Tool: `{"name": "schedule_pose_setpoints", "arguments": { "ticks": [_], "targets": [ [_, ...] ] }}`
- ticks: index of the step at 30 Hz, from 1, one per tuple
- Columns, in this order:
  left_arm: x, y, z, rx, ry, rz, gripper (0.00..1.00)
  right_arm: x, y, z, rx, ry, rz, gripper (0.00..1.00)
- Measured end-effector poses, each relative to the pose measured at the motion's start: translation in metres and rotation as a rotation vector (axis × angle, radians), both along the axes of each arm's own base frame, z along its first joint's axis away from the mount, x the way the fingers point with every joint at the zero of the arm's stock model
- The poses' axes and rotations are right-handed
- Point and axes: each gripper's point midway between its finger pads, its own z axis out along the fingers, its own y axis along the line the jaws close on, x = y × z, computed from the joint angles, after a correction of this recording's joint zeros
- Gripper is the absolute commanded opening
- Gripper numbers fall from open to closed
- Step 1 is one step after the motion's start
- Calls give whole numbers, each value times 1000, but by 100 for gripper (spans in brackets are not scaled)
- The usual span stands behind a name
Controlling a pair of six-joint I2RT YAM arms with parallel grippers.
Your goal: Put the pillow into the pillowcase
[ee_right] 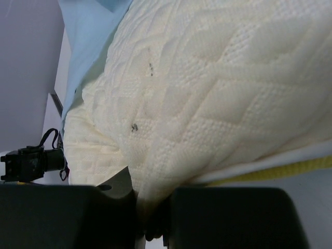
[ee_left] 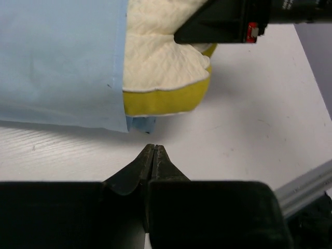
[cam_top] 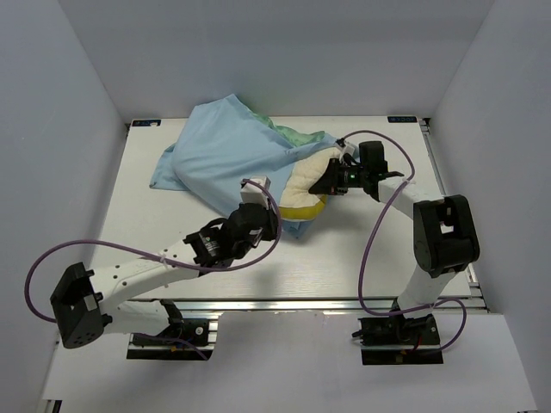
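Two narrow: my right end effector (ee_right: 151, 210) pinches the pillow (cam_top: 303, 185) at its exposed end; my left end effector (ee_left: 154, 149) is closed empty near the pillowcase (cam_top: 219, 159). The pillow lies half-sleeved on the surface (cam_top: 344, 258). Best to push straight inward.

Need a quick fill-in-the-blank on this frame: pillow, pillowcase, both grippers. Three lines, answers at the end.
1. The pillow is ___ inside the pillowcase, with one end sticking out.
2. The band round the pillow's exposed side is ___.
3. The right gripper is shut on the pillow, while the left gripper is shut on ___.

Answers: partly; yellow; nothing
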Motion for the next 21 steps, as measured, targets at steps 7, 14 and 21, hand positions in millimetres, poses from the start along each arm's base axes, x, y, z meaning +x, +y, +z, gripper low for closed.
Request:
{"name": "schedule_pose_setpoints", "arguments": {
  "ticks": [7,14,21],
  "targets": [
    [-9,-5,21,7,-5,-85,0,11,4,20,20,-37,-9,0],
    [-7,-5,-14,85,78,-45,80,11,9,25,40,-28,-12,0],
    [-4,14,-100,202,240,151,98,7,12,31,77,13,-8,0]
  ]
}}
